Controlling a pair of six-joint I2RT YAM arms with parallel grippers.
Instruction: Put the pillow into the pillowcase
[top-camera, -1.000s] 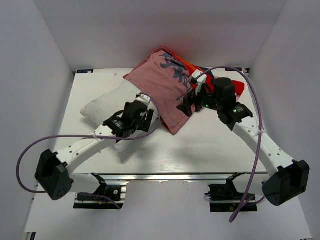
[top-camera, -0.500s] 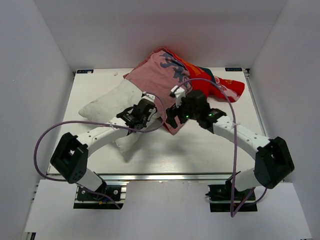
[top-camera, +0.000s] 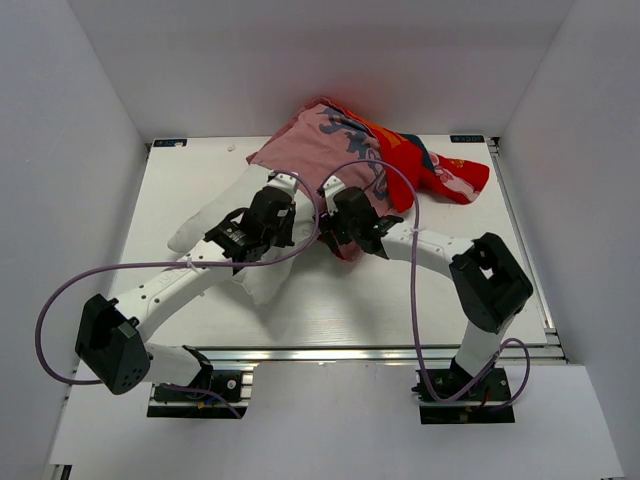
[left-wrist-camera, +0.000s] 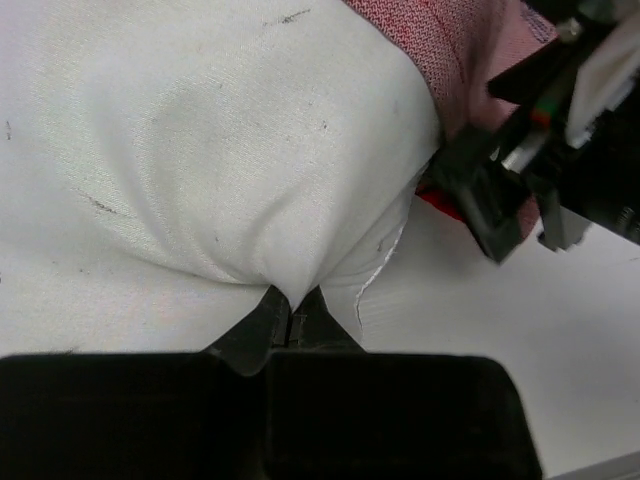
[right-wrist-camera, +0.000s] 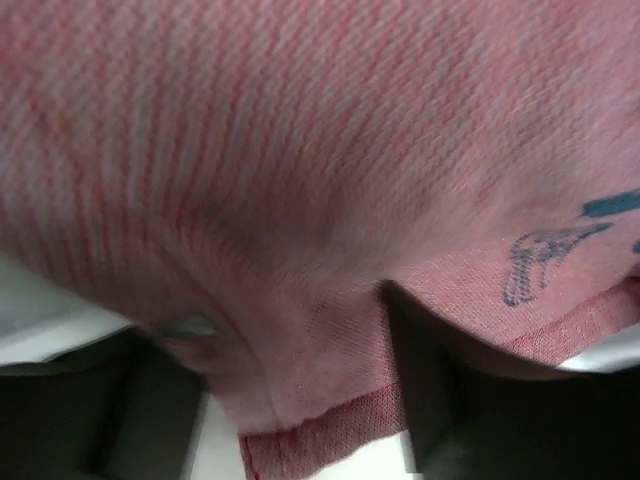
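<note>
Pink pillowcase (top-camera: 325, 150) inside: dark marks, illegible; L gripper (left-wrist-camera: 292, 306) pinches pillow (left-wrist-camera: 200, 150).

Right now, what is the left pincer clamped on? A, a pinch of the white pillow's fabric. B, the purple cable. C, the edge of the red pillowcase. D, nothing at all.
A: in the left wrist view the left pincer is shut, with a puckered fold of the white pillow gathered between its tips.
</note>
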